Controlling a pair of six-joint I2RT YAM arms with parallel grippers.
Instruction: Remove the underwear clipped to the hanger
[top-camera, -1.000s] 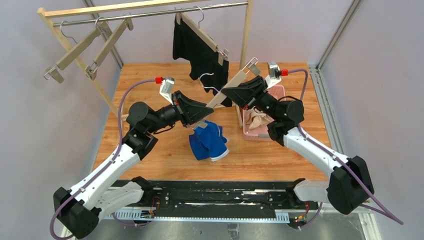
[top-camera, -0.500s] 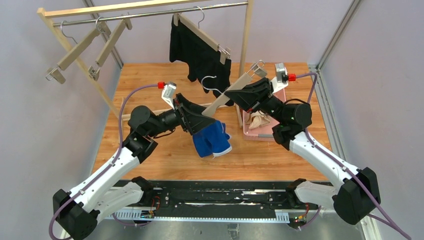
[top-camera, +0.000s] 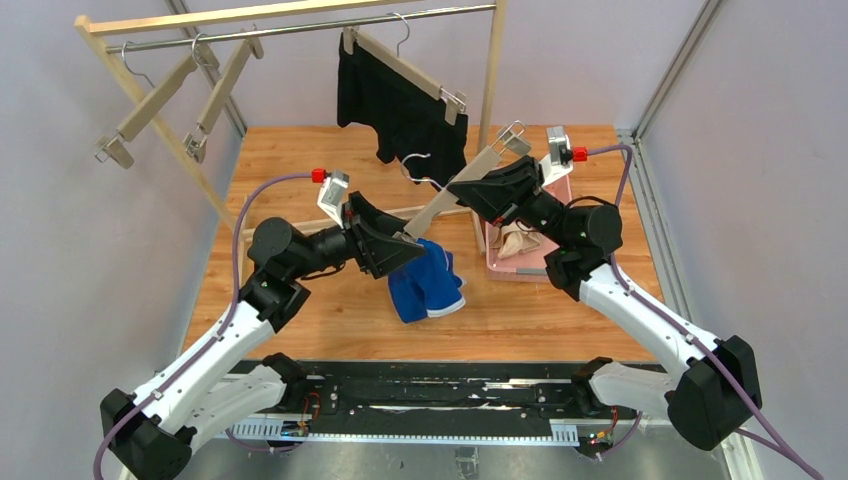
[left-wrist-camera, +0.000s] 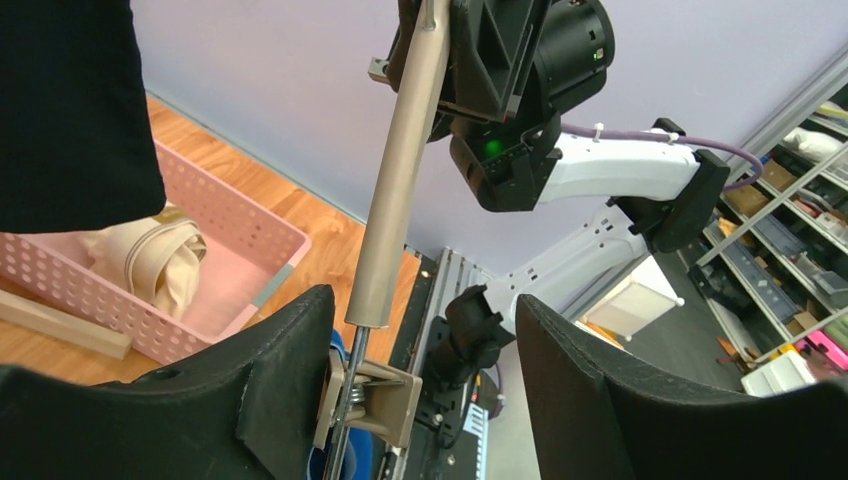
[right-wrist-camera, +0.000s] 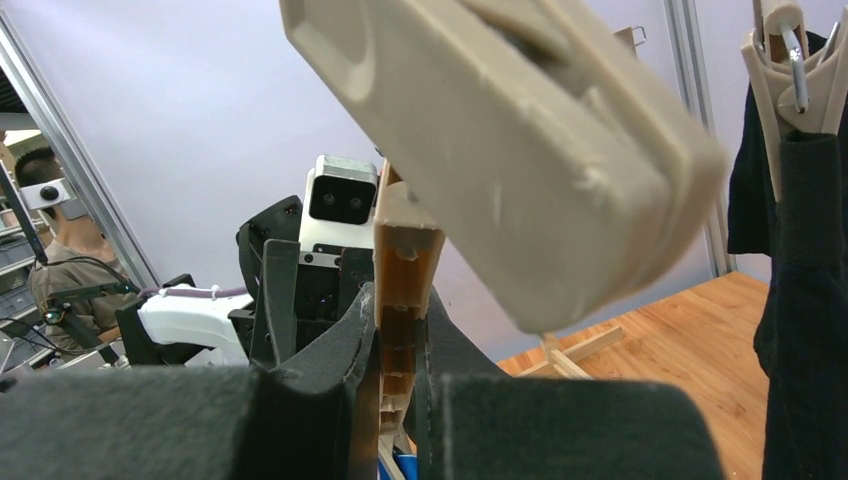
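Observation:
My right gripper (top-camera: 478, 192) is shut on the bar of a beige clip hanger (top-camera: 450, 195), holding it slanted above the table. The bar (right-wrist-camera: 400, 300) is pinched between its pads. My left gripper (top-camera: 398, 250) stands open around the hanger's lower clip (left-wrist-camera: 385, 400), with the left finger (left-wrist-camera: 290, 380) against it. The blue underwear (top-camera: 428, 285) sits bunched below that clip; I cannot tell whether the clip still grips it. The black underwear (top-camera: 400, 105) hangs clipped to another hanger on the rack. The cream underwear (top-camera: 515, 243) lies in the pink basket (top-camera: 520, 272).
A wooden rack with a metal rail (top-camera: 300, 28) crosses the back; two bare hangers (top-camera: 150, 100) hang at its left, and its post (top-camera: 492, 70) stands by the basket. The rack's foot bar (top-camera: 330, 222) lies on the table.
My left gripper has gone from shut to open and drawn back slightly. My right gripper has held the hanger about where it was. The blue underwear has shifted slightly right.

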